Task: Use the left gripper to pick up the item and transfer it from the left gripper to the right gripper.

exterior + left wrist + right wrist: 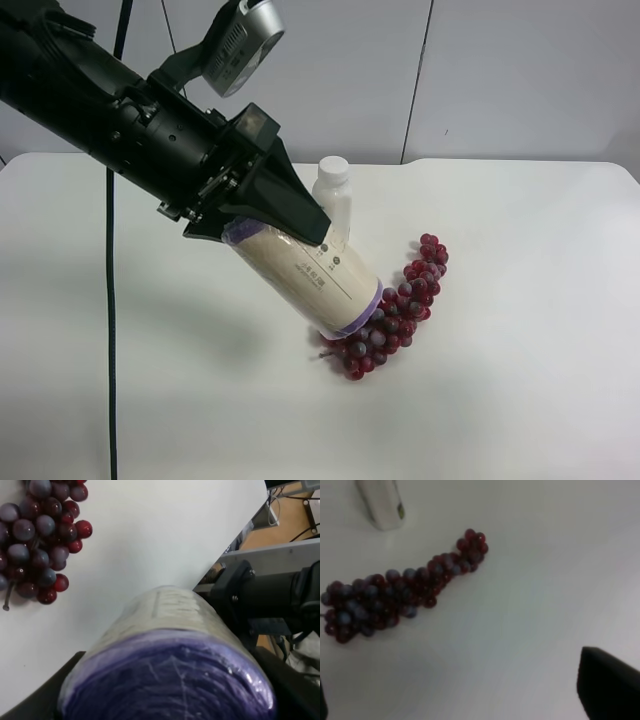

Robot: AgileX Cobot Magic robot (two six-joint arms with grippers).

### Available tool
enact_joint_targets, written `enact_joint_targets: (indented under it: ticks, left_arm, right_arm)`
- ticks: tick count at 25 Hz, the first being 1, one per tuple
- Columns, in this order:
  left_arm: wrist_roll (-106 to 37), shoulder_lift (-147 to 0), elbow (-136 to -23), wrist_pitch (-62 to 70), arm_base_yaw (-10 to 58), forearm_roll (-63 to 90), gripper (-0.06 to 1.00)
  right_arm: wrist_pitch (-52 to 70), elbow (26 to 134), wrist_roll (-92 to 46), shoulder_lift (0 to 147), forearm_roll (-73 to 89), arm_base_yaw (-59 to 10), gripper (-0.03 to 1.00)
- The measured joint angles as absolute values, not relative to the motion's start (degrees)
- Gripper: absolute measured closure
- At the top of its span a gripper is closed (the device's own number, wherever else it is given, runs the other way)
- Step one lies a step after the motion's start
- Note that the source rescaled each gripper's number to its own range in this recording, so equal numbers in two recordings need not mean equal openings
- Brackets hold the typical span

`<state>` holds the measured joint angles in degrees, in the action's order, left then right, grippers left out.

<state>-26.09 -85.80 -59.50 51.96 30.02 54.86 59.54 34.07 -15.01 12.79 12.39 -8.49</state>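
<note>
In the exterior high view my left gripper (285, 225), on the black arm with the grey camera box, is shut on the cream canister (310, 275). It grips the canister near its purple end and holds it tilted above the table. The canister's lower end hangs by the red grapes (405, 305). In the left wrist view the purple end (170, 680) fills the space between my fingers (30, 707). My right gripper (470, 705) shows only in the right wrist view. Its dark fingers (610, 685) stand wide apart and empty over the white table, apart from the grapes (395, 595).
A slim white bottle (333, 195) stands behind the canister and also shows in the right wrist view (380, 502). The grapes (40, 535) lie on the white table (520, 380). In the left wrist view a black arm part (265, 590) sits beyond the table edge.
</note>
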Motion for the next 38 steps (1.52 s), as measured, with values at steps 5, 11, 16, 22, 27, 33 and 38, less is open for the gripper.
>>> enact_joint_targets:
  ticks: [5,11,16,22,27,33,38]
  left_arm:
    - [-26.1,-85.8,-59.5,52.9,30.0,54.9,0.94]
    - [-26.1,-85.8,-59.5,52.9,30.0,55.0,0.94]
    - [-26.1,-85.8,-59.5,52.9,30.0,55.0,0.94]
    - [-25.0,-85.8,-59.5,53.2,30.0,55.0,0.94]
    - [-24.2,-85.8,-59.5,54.5,30.0,56.7,0.94]
    - [-24.2,-85.8,-59.5,54.8,30.0,60.0,0.94]
    - [-24.2,-85.8,-59.5,55.1,30.0,60.6,0.94]
  right_arm:
    - [56.2,37.3,-17.8,24.2,14.2,-15.8,-0.03]
    - [50.9,40.4,-20.9,36.6,16.0,-27.4,-0.03]
    - [45.1,43.7,-22.3,46.4,16.7,-37.4,-0.03]
    - [42.2,45.4,-22.8,56.3,17.0,-43.2,-0.03]
    - [39.8,45.6,-24.3,60.5,17.2,-43.2,-0.03]
    - [37.8,45.6,-29.6,60.6,23.1,-43.2,-0.03]
    - [37.7,45.6,-32.9,60.6,27.5,-43.2,-0.03]
